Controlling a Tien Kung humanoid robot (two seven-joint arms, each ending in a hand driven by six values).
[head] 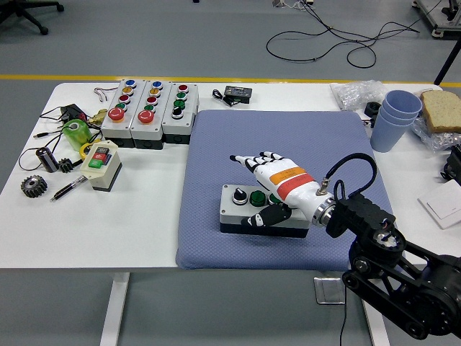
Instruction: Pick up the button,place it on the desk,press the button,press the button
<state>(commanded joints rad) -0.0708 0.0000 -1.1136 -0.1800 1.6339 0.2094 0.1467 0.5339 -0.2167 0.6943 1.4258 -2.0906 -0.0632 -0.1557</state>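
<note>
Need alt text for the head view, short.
The robot's right hand, white with orange and red bands, hovers open over a grey button box lying on a blue-grey pad on the white table. Three more grey button boxes stand at the far left, stacked blue cups at the far right.

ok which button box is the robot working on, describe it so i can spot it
Find the blue mat on the white table. Near its front edge lies a grey button box under the right hand. It lies alone, with its buttons in a single row.
</note>
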